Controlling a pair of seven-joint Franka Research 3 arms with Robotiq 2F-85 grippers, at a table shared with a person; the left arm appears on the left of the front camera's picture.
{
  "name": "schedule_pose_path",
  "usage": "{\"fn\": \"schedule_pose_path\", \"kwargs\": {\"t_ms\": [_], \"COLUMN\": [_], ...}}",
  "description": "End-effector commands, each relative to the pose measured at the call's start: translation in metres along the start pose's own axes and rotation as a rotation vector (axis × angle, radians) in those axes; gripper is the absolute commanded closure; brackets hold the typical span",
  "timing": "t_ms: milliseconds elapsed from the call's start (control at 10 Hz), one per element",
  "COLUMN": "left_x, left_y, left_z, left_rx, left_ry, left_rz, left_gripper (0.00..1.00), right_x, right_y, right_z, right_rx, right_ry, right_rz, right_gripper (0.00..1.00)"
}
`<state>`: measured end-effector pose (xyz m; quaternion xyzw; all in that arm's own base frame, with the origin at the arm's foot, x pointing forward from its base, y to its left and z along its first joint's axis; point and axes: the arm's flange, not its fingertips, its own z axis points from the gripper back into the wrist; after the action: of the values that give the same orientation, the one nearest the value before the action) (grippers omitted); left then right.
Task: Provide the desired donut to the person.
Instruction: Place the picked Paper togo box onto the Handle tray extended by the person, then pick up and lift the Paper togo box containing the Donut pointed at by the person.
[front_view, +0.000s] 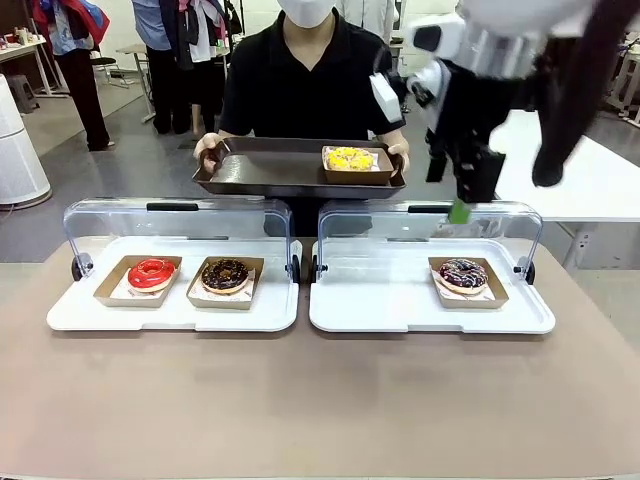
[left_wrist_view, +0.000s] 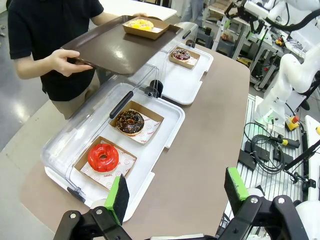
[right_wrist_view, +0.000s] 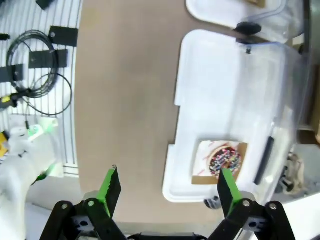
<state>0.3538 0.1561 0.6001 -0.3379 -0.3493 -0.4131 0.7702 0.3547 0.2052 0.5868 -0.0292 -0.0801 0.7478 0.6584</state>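
Observation:
The person in a black T-shirt stands at the far side and holds a brown tray in both hands. On that tray a yellow donut sits in its paper box. It also appears as the yellow donut in the left wrist view. My right gripper hangs blurred above the back of the right display tray, and my right gripper is open and holds nothing, high over a sprinkled donut. My left gripper is open and holds nothing, high above the table's near left.
The left white display tray holds a red donut and a chocolate donut. The right display tray holds the sprinkled donut. Clear lids stand raised behind both. Bare brown table lies in front.

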Motion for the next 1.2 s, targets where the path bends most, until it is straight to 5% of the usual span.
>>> {"fn": "schedule_pose_path", "kwargs": {"t_ms": [0,200,1100], "left_x": [-0.001,-0.001,-0.001], "left_y": [-0.001,-0.001,-0.001], "left_z": [0.002,0.002,0.002], "left_rx": [-0.004,-0.004,-0.004], "left_ry": [0.006,0.006,0.006], "left_rz": [-0.009,-0.009,-0.009], "left_gripper": [0.0,0.0,0.0], "right_x": [-0.025,-0.04,-0.038], "right_y": [0.008,0.004,0.006], "right_z": [-0.036,-0.049,-0.046], "right_rx": [-0.021,-0.06,-0.023], "right_ry": [-0.054,0.005,-0.014], "right_rz": [0.006,-0.047,-0.031], "right_gripper": [0.0,0.0,0.0]}}
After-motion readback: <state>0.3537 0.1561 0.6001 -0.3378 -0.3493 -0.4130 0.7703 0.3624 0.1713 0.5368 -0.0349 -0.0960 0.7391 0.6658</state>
